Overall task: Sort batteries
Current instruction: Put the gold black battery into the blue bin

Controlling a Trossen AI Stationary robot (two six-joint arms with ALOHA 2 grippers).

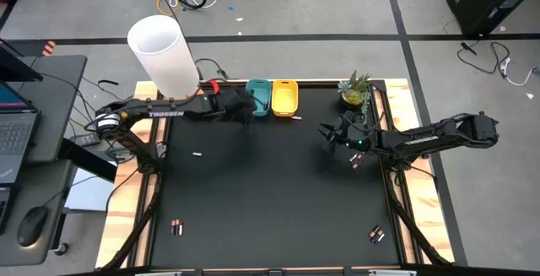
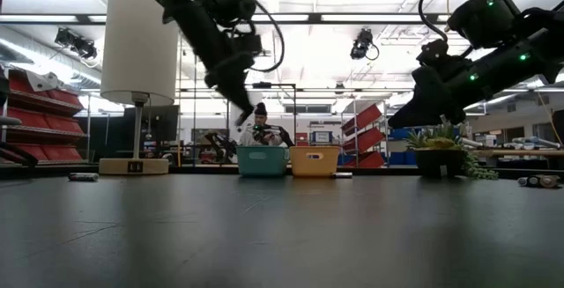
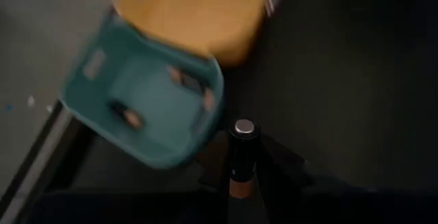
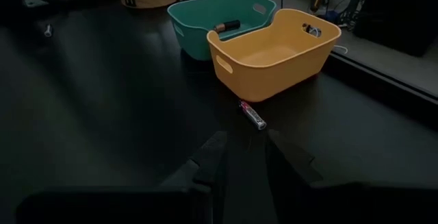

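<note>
Battery (image 3: 243,152) clamped in my left pincer (image 3: 239,183), a black cell with a copper band, standing up between the fingers just beside the teal bin (image 3: 147,104). From the wrist the bin is blurry, but I can make out a few cells lying in it (image 3: 126,118). From above, the pincer is just a dark blob over that bin (image 1: 258,97), so the cell itself is lost there.

My right pincer (image 4: 239,159) hangs above the surface (image 1: 270,183) on the right side, near the potted plant (image 1: 356,90), fingers a narrow gap apart with nothing between them. Ahead of it a thin silver cell (image 4: 252,115) lies on the surface just beside the yellow bin (image 4: 274,49); that bin is empty.

More cells are scattered: a whitish one mid-left (image 1: 196,154), a pair near the front left (image 1: 176,226), another pair near the front right (image 1: 376,235), all specks. A couple under my right arm (image 1: 355,159) are half hidden.
</note>
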